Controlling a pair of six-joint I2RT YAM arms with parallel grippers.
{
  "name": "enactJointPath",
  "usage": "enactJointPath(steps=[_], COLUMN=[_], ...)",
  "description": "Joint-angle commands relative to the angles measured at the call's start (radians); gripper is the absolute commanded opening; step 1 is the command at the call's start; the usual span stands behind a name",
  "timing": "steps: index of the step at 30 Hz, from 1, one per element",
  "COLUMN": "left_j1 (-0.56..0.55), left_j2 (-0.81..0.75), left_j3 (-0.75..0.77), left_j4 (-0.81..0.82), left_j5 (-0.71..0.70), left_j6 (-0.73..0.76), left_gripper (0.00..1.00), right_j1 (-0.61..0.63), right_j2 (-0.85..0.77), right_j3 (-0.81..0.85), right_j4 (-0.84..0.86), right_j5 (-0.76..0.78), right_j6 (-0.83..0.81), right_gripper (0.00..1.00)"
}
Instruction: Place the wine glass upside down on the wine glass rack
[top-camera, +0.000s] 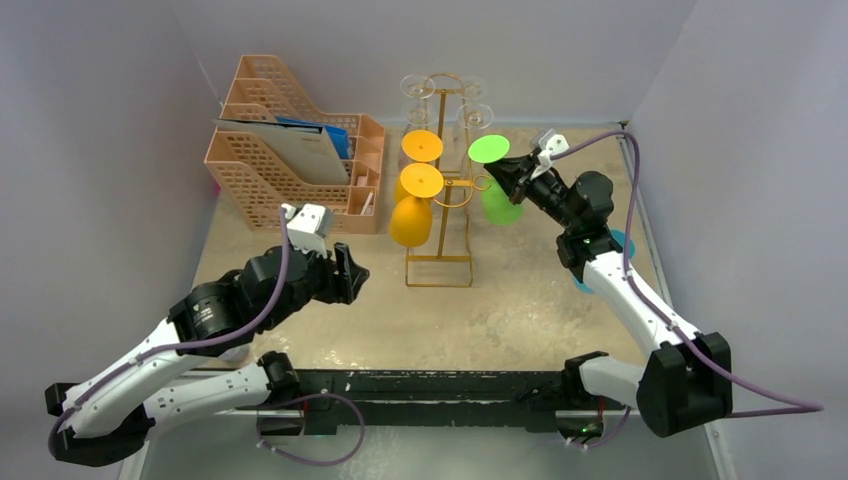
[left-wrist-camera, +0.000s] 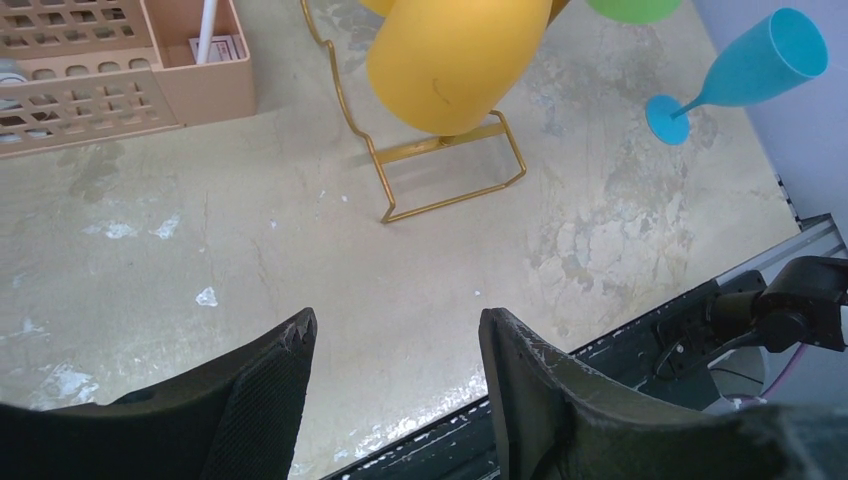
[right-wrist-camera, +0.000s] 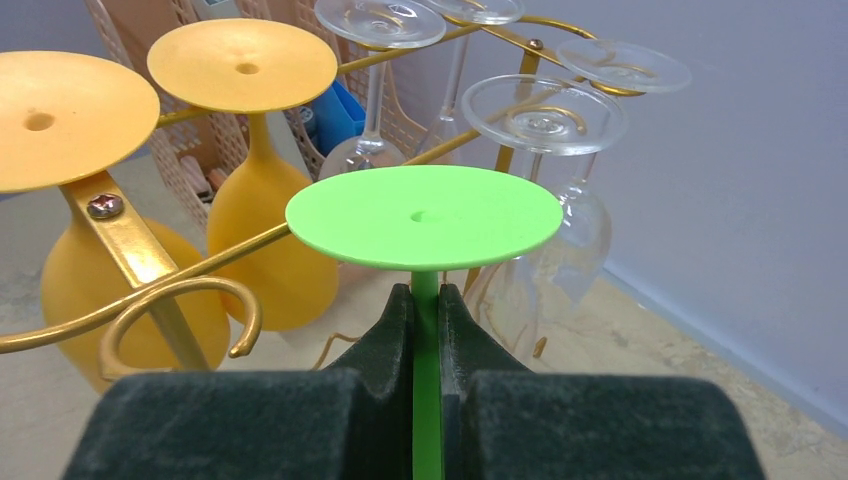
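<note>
The right gripper (right-wrist-camera: 425, 300) has its jaws pinched on the stem of the green wine glass (right-wrist-camera: 425, 218), gripping just below the foot disc, with one pad on each side of the stem. The glass is inverted, foot disc uppermost and bowl hanging below the jaws. It sits on the right side of the wine glass rack (right-wrist-camera: 128, 243), close to the central post. A gold wire arm of the rack runs toward the stem under the near edge of the foot disc. It cannot be determined whether the foot disc bears on that wire or is carried by the jaws alone. Two yellow glasses (top-camera: 412, 215) hang inverted on the left side of the rack. Clear glasses (right-wrist-camera: 545, 115) hang inverted at the far end of the rack. A blue glass (left-wrist-camera: 770, 60) stands on the counter (left-wrist-camera: 300, 250) well to the right of the rack. The peach file organizer (top-camera: 270, 170) stands to the left of the rack, at the back. The left gripper (left-wrist-camera: 395, 330) hovers above the counter to the near left of the rack base, jaws spread, with nothing between them.
</note>
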Motion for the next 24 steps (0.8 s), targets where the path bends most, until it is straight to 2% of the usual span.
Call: enactJointPath(steps=[1, 21, 24], left_j1=[-0.002, -0.002, -0.002], left_j2=[-0.022, -0.044, -0.047], left_j3=[0.006, 0.001, 0.001], left_j4=[0.000, -0.029, -0.033], left_j5=[-0.045, -0.079, -0.082], left_j6=[-0.011, -0.016, -0.017], left_gripper=[0.59, 0.59, 0.59], right_j1=[0.002, 0.002, 0.003], right_j2=[0.006, 0.093, 0.093], right_j3=[0.001, 0.044, 0.041], right_j4=[0.085, 0.148, 0.148], right_j5=[-0.016, -0.080, -0.083], right_j6=[-0.040, -0.011, 0.017], right_gripper=[0.00, 0.00, 0.07])
